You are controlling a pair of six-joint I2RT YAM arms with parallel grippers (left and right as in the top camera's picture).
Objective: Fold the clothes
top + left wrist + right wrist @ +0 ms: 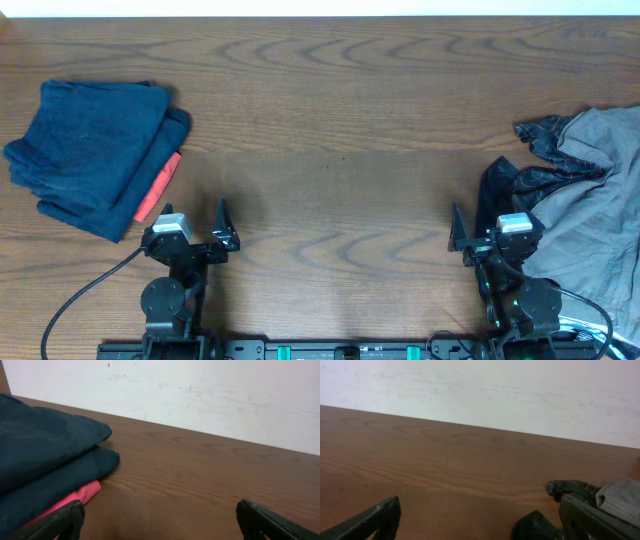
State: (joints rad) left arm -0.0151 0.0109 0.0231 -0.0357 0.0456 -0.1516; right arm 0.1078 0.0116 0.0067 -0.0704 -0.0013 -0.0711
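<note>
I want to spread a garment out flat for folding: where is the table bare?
The broad middle of the brown wooden table is bare, between the folded dark blue clothes stack on the left and the crumpled grey and black garment pile on the right. Both side edges are crowded.

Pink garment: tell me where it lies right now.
Overhead view, left side of the table: the pink garment pokes out from under the folded navy stack, close to the left gripper.
</note>
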